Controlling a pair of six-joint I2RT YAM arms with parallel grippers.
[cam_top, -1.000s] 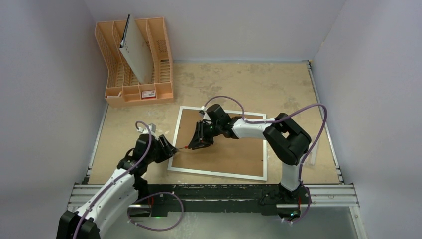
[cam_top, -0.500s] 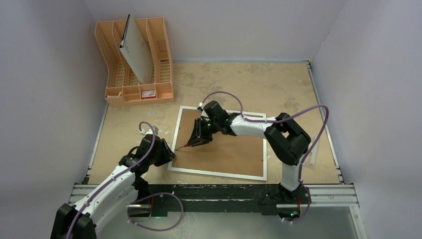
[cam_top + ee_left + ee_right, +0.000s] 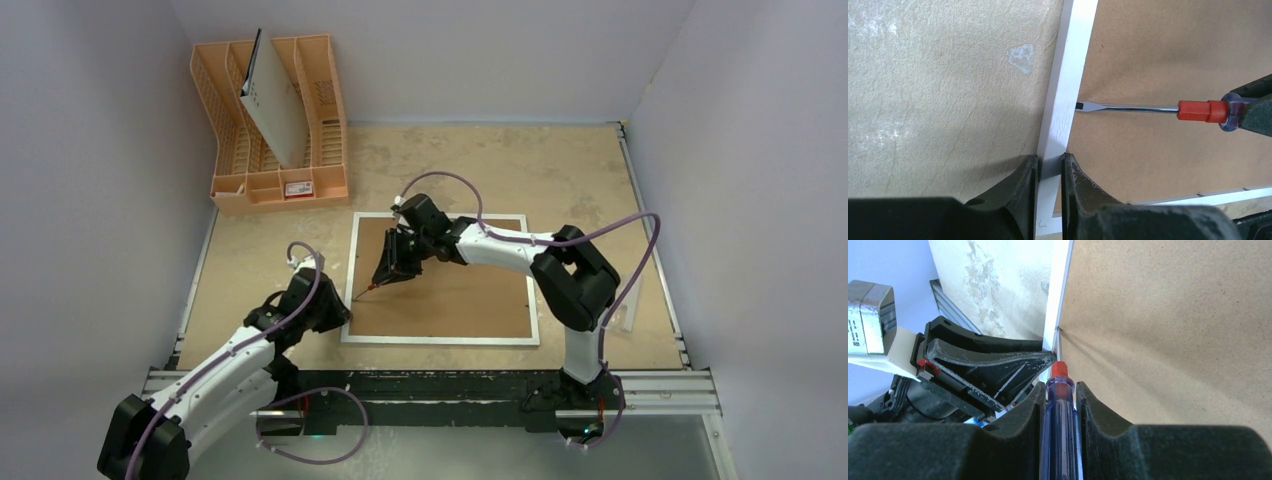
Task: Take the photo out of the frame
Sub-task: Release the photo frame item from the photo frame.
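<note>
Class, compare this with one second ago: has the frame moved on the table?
Yes. The frame has swung counterclockwise. Its near edge, slanted earlier, now lies parallel to the rail, because its right end moved away from it.

The frame (image 3: pixel 470 305) lies flat, back up, across the middle of the tabletop (image 3: pixel 560 170), so it can only be crossed from above. Its left rail is crowded: the left pincer (image 3: pixel 1049 162) pinches that rail close to the near-left corner. Just beyond, the screwdriver (image 3: pixel 1128 107) gripped in the right pincer (image 3: pixel 1058 390) reaches in, with its tip against the rail's inner edge. The right arm (image 3: pixel 505 252) slants low over the frame's far half. The orange rack (image 3: pixel 235 190), with an upright board (image 3: pixel 272 105) in it, blocks the far-left corner. Bare tabletop lies open beyond the frame and to its right.
</note>
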